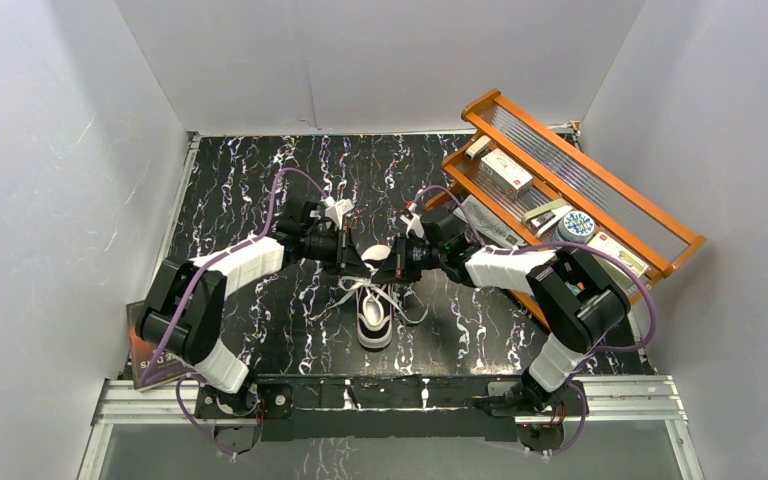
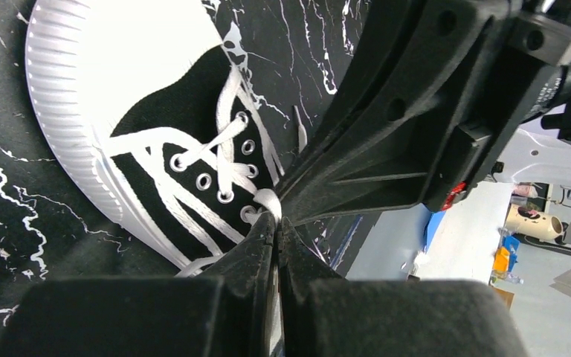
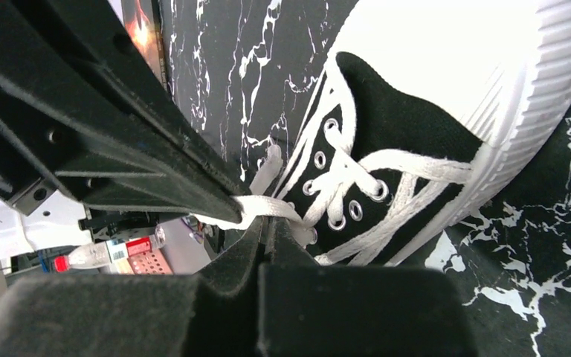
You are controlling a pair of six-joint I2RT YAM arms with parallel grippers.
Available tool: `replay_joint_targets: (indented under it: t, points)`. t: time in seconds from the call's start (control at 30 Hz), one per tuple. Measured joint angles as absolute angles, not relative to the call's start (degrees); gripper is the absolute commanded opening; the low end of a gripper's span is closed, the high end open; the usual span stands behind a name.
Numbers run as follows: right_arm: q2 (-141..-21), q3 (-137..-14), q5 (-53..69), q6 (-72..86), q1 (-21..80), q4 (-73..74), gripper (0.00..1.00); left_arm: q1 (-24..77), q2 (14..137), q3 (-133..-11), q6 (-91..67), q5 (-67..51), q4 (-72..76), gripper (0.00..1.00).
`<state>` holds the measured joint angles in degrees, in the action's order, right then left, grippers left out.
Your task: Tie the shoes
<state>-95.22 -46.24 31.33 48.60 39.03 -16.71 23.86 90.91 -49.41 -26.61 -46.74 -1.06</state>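
The left tool (image 1: 364,262) extends over the middle of the black, white-veined marble-pattern surface (image 1: 260,180). In the left wrist view its fingers (image 2: 256,245) are pressed fully together, pinching a strand of the long white laces (image 2: 266,199) at their tips. The small black canvas low-top sneaker (image 1: 375,318), with white rubber sole and toe cap, stands on the surface near its centre, toe away from the arm bases. The right tool (image 1: 388,268) meets the left tool tip to tip over the upper eyelets. Its fingers (image 3: 249,238) are likewise closed on a lace strand. An orange wooden slatted rack (image 1: 580,190) sits at the right, well apart.
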Motion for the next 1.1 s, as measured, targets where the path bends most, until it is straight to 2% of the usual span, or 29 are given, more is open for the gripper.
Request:
replay_joint_targets:
  t: [0.6, 0.7, 0.83, 0.87, 1.0, 1.1]
  points:
    - [-97.01, -46.04, 22.72, 57.63, 41.74, -19.59, 0.0, 25.41, 88.66, -46.59, -28.71, -45.41, 1.74, 0.0]
    - [-97.01, -45.8, 22.0, 57.67, 41.85, -19.64, 0.0, 25.47, 88.51, -45.87, -29.52, -44.97, 2.79, 0.08]
    - [-96.79, -44.64, 20.97, 57.49, 41.93, -20.73, 0.0, 25.69, 87.24, -45.65, -30.0, -44.71, 2.72, 0.33]
    - [-96.79, -44.45, 20.69, 57.3, 41.93, -20.93, 0.0, 25.67, 86.59, -45.69, -29.98, -44.66, 2.28, 0.35]
    - [-96.79, -44.34, 19.86, 56.55, 41.93, -21.02, 0.0, 24.49, 84.09, -47.0, -29.36, -44.58, -0.54, 0.4]
    - [-96.79, -44.34, 19.84, 56.01, 41.91, -21.06, 0.0, 21.56, 83.35, -48.95, -28.77, -44.27, -1.61, 0.37]
